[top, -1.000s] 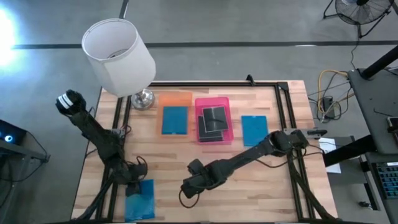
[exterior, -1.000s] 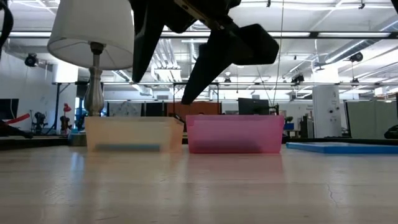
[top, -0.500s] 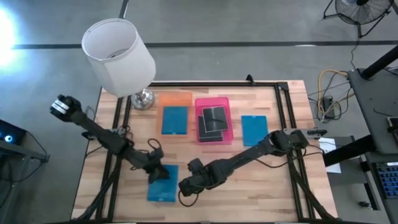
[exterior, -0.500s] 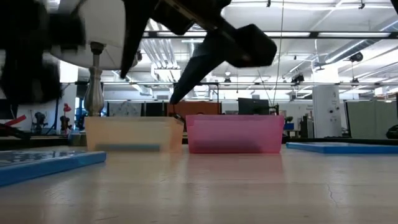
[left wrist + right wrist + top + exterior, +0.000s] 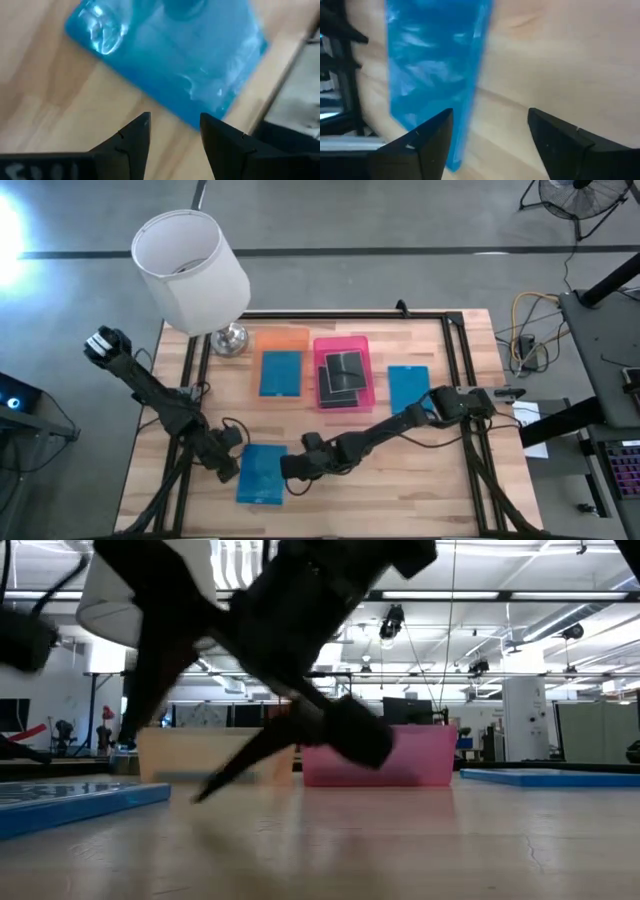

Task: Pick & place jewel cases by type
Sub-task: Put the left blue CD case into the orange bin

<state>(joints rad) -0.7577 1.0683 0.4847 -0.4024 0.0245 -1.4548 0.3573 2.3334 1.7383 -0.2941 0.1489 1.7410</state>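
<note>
Blue jewel case (image 5: 262, 473) lies flat just ahead of my right gripper (image 5: 288, 470), jaws wide, empty. Left gripper (image 5: 228, 468) beside it, parted, empty. I judge it light, stiff, slick; I'd pinch the near edge.

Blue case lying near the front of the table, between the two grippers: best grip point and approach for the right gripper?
Probably its right edge. The blue case lies flat on the table, so only the thin rim offers a pinch. The right gripper, open, already sits beside that edge. The left gripper, also open, flanks the opposite side, so avoid coming from there.
</note>
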